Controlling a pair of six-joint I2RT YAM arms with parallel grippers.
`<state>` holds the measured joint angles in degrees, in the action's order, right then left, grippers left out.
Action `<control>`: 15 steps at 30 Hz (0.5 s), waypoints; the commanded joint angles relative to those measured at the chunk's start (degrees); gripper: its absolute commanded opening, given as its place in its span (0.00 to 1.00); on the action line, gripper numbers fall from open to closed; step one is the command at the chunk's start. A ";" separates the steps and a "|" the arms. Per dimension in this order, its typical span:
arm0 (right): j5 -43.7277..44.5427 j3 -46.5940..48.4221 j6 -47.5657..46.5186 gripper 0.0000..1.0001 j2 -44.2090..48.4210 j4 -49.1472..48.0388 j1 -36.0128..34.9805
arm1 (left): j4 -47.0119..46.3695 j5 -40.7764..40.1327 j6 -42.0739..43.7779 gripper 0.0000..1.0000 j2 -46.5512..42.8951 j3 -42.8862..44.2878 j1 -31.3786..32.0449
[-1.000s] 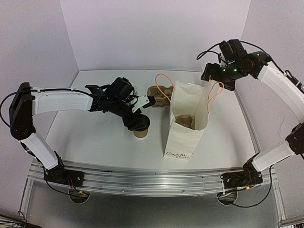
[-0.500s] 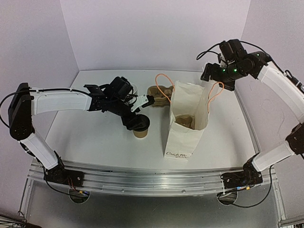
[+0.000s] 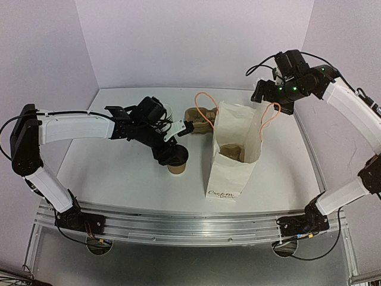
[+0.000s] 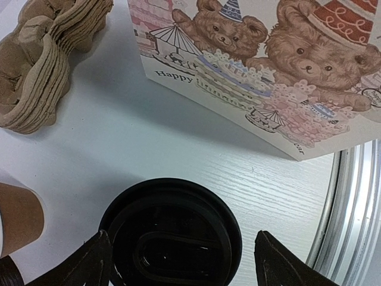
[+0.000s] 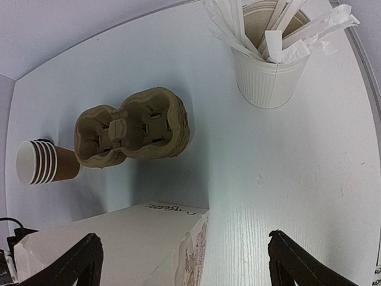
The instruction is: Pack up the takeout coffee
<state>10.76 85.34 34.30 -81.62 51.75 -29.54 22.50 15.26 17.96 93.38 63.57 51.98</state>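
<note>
The takeout coffee [image 3: 176,165] is a brown paper cup with a black lid, standing upright on the white table just left of the white paper bag [image 3: 233,156]. My left gripper [image 3: 171,154] sits right over it. In the left wrist view the black lid [image 4: 172,232] lies between my spread fingers [image 4: 89,265]. The left finger is at the lid's edge and the right finger stands a little off it. The left gripper [image 4: 183,253] is open. My right gripper [image 3: 269,95] is open and empty, high above the bag's far right corner. The bag stands open with orange handles.
A brown cup carrier [image 3: 230,152] sits inside the bag. A stack of carriers [image 5: 134,125] lies behind the bag, and a stack of lidless brown cups [image 5: 44,162] lies left of it. A white cup of wrapped sticks [image 5: 271,65] stands at the far right. The metal rail [image 3: 190,217] runs along the near edge.
My left gripper has shifted only very slightly over the lidded cup. The right arm, the bag and the cup have not moved.
</note>
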 commanded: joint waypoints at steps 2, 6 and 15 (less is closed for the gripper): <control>-0.30 0.20 -0.34 0.92 -0.28 -0.15 0.11 | 1.32 1.38 0.04 0.77 -0.22 0.55 -0.13; -0.17 -0.07 -0.41 0.92 -0.07 -0.15 0.16 | 1.63 1.06 2.42 0.76 -0.22 0.15 -0.13; -0.10 -0.15 -0.62 0.92 -0.03 -0.22 0.17 | 2.93 -1.32 4.08 0.76 0.34 -0.54 -0.13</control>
<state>10.68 85.34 34.27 -81.62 51.75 -29.54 23.06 14.70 21.32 93.41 63.57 51.94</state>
